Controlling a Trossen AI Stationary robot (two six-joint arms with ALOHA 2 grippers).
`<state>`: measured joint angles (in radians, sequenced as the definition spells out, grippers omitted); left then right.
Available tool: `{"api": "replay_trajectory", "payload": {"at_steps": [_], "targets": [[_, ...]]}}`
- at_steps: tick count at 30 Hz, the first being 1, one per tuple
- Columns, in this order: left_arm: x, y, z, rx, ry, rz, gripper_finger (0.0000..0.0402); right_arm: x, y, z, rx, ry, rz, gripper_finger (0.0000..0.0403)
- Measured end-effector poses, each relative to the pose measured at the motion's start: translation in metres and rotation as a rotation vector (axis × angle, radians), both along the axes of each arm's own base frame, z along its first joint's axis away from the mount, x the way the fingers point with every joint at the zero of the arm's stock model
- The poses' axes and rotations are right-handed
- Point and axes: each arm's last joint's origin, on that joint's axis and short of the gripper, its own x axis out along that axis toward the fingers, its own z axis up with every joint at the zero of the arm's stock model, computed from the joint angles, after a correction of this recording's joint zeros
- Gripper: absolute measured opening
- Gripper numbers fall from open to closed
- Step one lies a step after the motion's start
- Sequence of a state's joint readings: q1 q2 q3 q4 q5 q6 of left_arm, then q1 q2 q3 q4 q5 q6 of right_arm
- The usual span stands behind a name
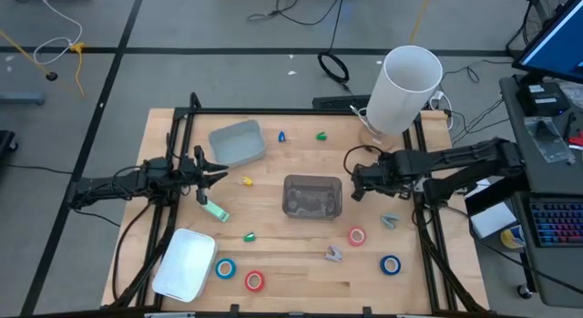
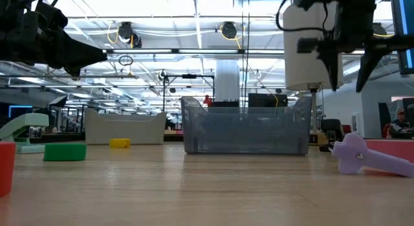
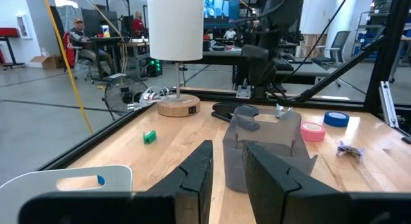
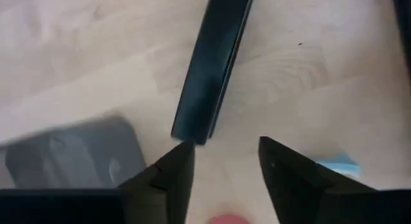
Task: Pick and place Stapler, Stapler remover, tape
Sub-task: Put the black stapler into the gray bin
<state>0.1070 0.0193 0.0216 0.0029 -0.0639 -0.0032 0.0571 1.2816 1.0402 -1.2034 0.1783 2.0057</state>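
Stapler (image 1: 215, 210), mint-green, lay on the wooden table (image 1: 301, 277) just below the left gripper (image 1: 219, 170), not touched by it; we saw the tape as four rolls near the front edge: a blue roll (image 1: 225, 268) beside a red roll (image 1: 254, 281), then a pink roll (image 1: 356, 235) and another blue roll (image 1: 390, 264) further right; a small lilac tool (image 1: 333, 254) lay between the two pairs; we could not tell if it was the staple remover. Around them stood a clear bin (image 1: 312, 196) in the middle, a blue-grey tray (image 1: 237, 142) behind the left gripper, a white tray (image 1: 185, 263) at the front left corner, and a white lamp (image 1: 404, 88) at the back right; small green (image 1: 249, 236), yellow (image 1: 246, 181) and blue (image 1: 281, 136) pieces were scattered about. The left arm reached in level from the left, its fingers (image 3: 192, 176) a little apart with nothing between them; the right gripper (image 1: 357, 184) hung just right of the clear bin, pointing down, its fingers (image 4: 173, 172) spread and empty above a long black object on the wood.
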Motion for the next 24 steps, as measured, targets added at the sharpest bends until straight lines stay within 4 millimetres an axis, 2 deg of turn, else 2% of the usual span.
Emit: {"api": "replay_trajectory", "payload": {"at_steps": [10, 14, 24], "targets": [[0.000, 0.000, 0.000, -0.002, -0.001, 0.000, 0.0086, -0.004, -0.011, -0.042, 0.006, -0.102, -0.102, 0.0235], [0.000, 0.000, 0.000, -0.006, -0.002, 0.000, 0.0086, -0.005, -0.016, -0.054, 0.006, -0.140, -0.125, 0.0242], [0.000, 0.000, 0.000, -0.005, -0.006, 0.009, 0.0086, -0.006, -0.030, -0.069, -0.009, -0.207, -0.138, 0.0242]]}}
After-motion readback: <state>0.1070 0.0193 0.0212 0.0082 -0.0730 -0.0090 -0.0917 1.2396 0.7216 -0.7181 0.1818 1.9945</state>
